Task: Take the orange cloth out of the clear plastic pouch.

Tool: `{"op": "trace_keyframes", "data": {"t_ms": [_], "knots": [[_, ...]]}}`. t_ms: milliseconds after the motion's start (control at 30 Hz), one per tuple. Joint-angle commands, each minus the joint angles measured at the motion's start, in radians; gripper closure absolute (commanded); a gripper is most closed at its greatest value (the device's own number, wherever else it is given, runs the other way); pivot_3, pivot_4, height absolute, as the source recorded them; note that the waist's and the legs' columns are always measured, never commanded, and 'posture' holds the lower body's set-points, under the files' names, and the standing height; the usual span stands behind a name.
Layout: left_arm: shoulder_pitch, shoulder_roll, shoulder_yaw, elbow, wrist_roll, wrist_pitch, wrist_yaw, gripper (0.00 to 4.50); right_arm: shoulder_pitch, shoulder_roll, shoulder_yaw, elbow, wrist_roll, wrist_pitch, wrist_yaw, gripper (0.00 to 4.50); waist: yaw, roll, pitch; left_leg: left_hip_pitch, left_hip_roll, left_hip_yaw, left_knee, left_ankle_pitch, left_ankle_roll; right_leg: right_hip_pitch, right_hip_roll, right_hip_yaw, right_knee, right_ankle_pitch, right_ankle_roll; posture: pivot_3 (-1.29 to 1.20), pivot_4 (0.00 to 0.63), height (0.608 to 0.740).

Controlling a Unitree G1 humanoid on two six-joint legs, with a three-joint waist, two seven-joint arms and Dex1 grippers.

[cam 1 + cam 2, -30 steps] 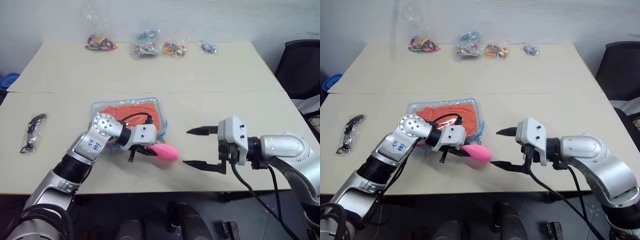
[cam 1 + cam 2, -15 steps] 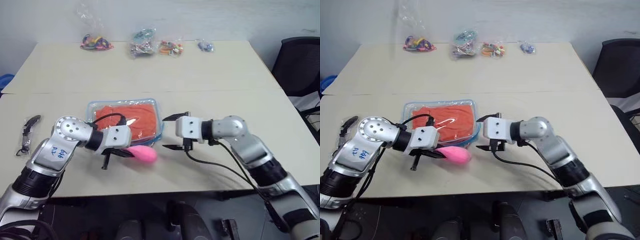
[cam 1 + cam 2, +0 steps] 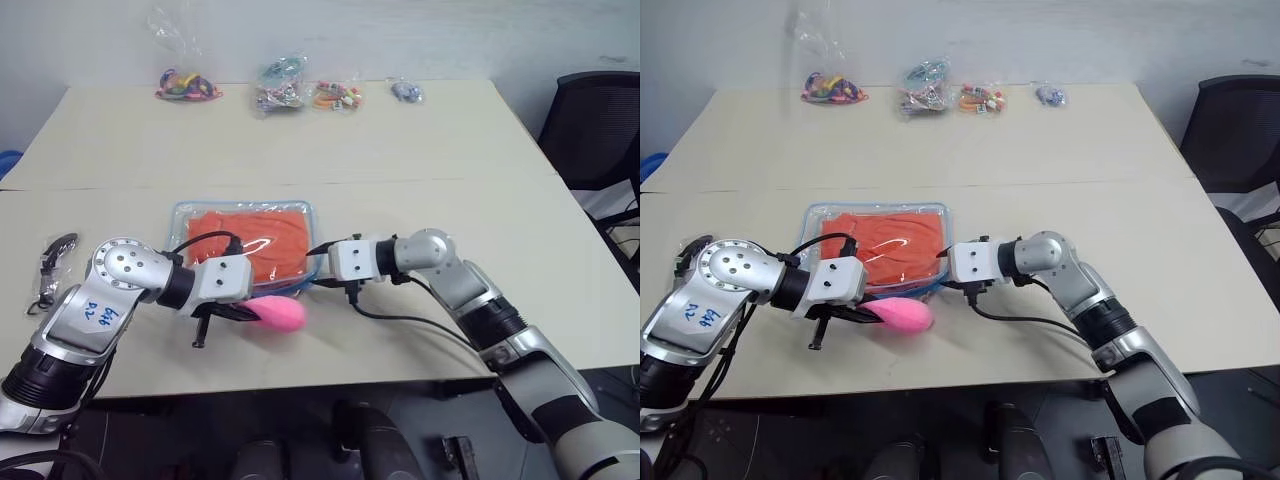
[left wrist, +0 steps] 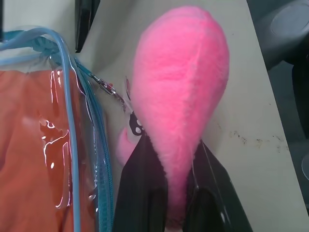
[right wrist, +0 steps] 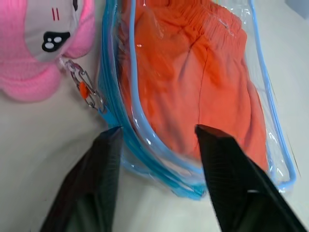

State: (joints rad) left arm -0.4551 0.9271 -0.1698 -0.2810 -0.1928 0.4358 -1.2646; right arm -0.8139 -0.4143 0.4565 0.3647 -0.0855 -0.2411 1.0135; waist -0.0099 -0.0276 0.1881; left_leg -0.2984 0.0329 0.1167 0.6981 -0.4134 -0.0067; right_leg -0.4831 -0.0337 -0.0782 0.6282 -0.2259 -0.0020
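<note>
The clear plastic pouch (image 3: 186, 214) lies flat on the table, edged in light blue, with the orange cloth (image 3: 250, 238) inside it. A pink plush charm (image 3: 284, 313) hangs by a clip off the pouch's near right corner. My left gripper (image 3: 250, 312) is shut on the charm (image 4: 183, 87), just in front of the pouch. My right gripper (image 3: 320, 268) has come in from the right; its jaws stand open astride the pouch's blue zipper edge (image 5: 145, 140), with one fingertip (image 5: 205, 135) over the cloth (image 5: 193, 82).
Several small clear bags of colourful trinkets (image 3: 282, 85) line the table's far edge. A black item in a clear bag (image 3: 52, 268) lies at the near left. A black chair (image 3: 595, 125) stands off the table's right side.
My right gripper has swung left to the pouch's right edge and its jaws have narrowed around it. My left gripper has drawn the pink charm a little leftward. The camera has shifted too.
</note>
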Motion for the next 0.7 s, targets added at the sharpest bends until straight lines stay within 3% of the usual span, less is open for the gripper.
{"op": "trace_keyframes", "data": {"t_ms": [33, 167, 433, 700], "knots": [[-0.013, 0.003, 0.005, -0.024, -0.004, 0.003, 0.009, 4.50, -0.026, 0.018, -0.016, 0.009, -0.014, -0.027, -0.004, 1.94, 0.000, 0.000, 0.000, 0.000, 0.000, 0.000, 0.000, 0.000, 0.000, 0.000, 0.000, 0.000, 0.000, 0.000, 0.000, 0.00, 0.150, 0.740], [-0.017, -0.003, 0.000, -0.023, -0.003, 0.002, 0.015, 4.50, -0.039, 0.034, -0.014, 0.046, -0.035, -0.053, -0.002, 1.94, -0.001, 0.000, 0.000, 0.000, 0.000, 0.000, 0.000, 0.000, 0.000, 0.000, 0.000, 0.000, 0.000, 0.000, 0.000, 0.00, 0.150, 0.740], [0.014, 0.016, 0.007, -0.012, 0.013, -0.034, 0.016, 4.50, -0.055, 0.031, -0.029, 0.083, -0.035, -0.091, 0.016, 4.47, -0.013, 0.000, 0.000, 0.000, 0.000, 0.000, 0.000, 0.000, 0.000, 0.000, 0.000, 0.000, 0.000, 0.000, 0.000, 0.00, 0.150, 0.740], [0.056, 0.055, 0.049, 0.045, 0.026, -0.076, 0.039, 4.50, -0.037, 0.006, -0.035, 0.075, -0.036, -0.115, 0.032, 4.47, -0.017, 0.000, 0.000, 0.000, 0.000, 0.000, 0.000, 0.000, 0.000, 0.000, -0.001, 0.000, 0.000, 0.000, 0.000, 0.00, 0.150, 0.740]]}}
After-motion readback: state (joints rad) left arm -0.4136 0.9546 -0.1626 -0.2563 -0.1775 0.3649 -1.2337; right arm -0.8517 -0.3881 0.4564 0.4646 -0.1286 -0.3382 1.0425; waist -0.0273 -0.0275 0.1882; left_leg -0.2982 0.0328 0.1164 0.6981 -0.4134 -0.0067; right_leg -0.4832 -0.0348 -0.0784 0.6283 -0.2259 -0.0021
